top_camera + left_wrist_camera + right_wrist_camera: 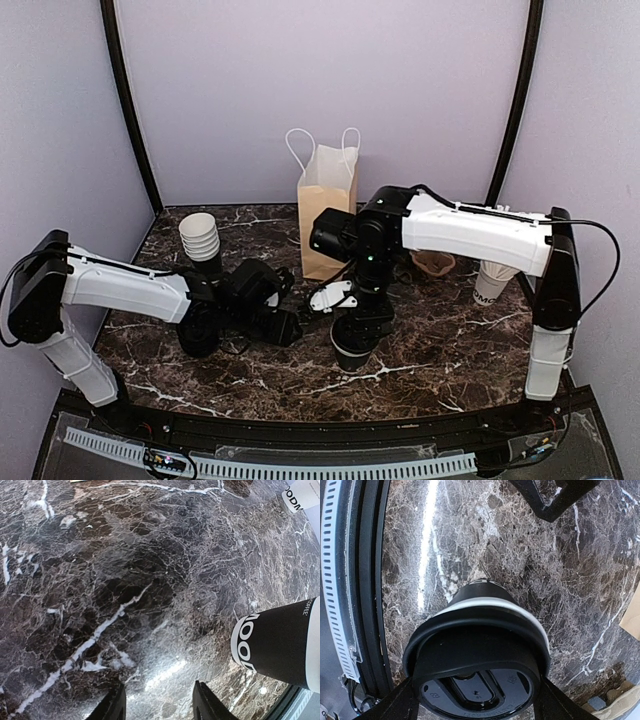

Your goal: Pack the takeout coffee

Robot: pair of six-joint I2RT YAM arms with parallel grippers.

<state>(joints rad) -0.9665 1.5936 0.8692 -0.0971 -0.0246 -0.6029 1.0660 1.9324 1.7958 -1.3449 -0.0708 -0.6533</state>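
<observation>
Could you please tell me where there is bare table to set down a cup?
Free: the table at front right, between the takeout coffee and the right arm's base, and the strip before the left arm. Crowded: the middle, with the paper bag, cup stack, left gripper and right gripper.

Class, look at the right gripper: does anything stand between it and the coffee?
Nothing visible does. The right gripper sits right over the coffee, its jaws flanking the lid on either side with no other object between.
</observation>
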